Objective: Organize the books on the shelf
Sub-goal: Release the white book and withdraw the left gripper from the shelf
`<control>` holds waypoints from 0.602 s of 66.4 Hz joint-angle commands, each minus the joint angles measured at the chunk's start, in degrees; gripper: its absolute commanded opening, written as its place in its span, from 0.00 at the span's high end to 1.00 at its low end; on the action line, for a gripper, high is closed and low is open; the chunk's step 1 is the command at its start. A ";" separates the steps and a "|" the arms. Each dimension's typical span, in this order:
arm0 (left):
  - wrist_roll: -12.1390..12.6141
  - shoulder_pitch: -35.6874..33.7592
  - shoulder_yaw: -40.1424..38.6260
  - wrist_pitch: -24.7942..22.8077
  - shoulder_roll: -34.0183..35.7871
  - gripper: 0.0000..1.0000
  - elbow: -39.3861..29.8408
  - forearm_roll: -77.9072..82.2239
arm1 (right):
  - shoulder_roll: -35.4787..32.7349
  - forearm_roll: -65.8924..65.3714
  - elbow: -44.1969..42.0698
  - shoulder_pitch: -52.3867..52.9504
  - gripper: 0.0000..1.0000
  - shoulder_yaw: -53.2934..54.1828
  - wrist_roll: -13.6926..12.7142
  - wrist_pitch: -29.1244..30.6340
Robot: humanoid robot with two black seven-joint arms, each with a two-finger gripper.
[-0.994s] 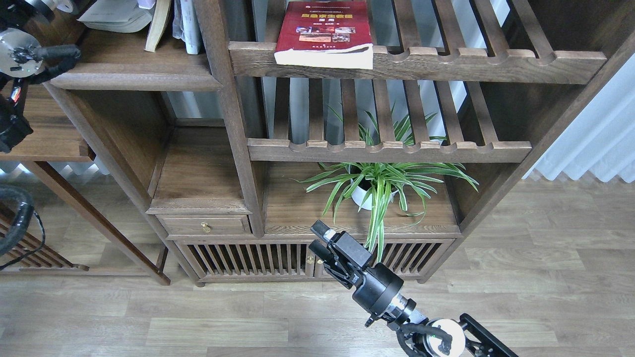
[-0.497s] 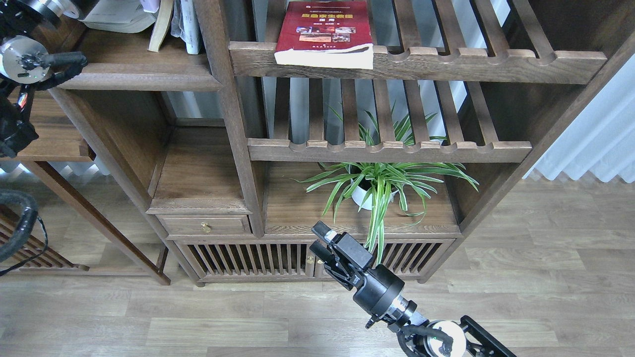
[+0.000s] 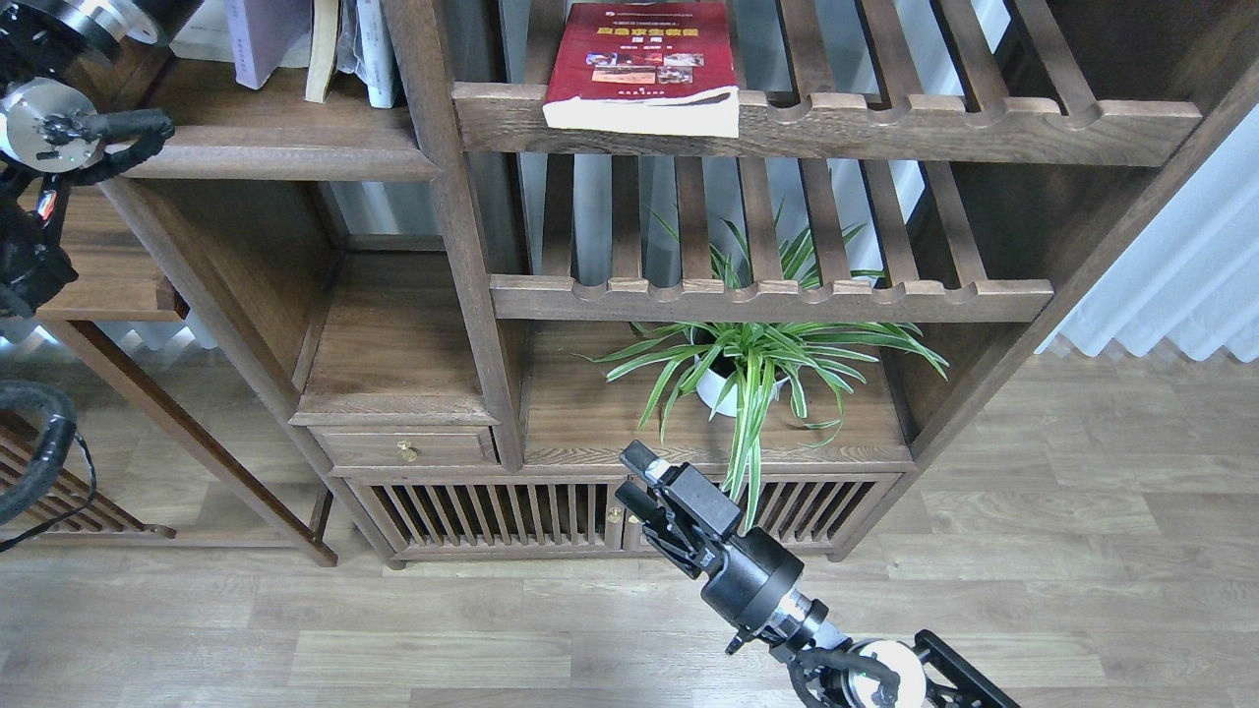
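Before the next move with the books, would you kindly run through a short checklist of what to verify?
1. Lavender book upright on the plank shelf: ok.
2. Left gripper's hold on that book: cannot tell, the gripper is out of view.
3. Dark red book on the plank shelf: not ok, it lies flat on the slatted rack.
4. Right gripper free: ok, fingers apart, holding nothing.
5. Right gripper clear of the plant: cannot tell, leaves hang close beside it.
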 commanded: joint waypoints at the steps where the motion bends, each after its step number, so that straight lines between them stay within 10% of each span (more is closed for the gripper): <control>1: -0.32 1.40 -0.57 0.01 0.46 0.35 -1.92 -4.51 | 0.00 0.00 0.00 0.05 0.01 0.02 0.00 0.00; 40: 1.96 8.87 -3.91 0.01 2.57 0.29 -15.72 -22.62 | 0.00 0.00 0.00 0.05 0.01 0.28 0.00 0.00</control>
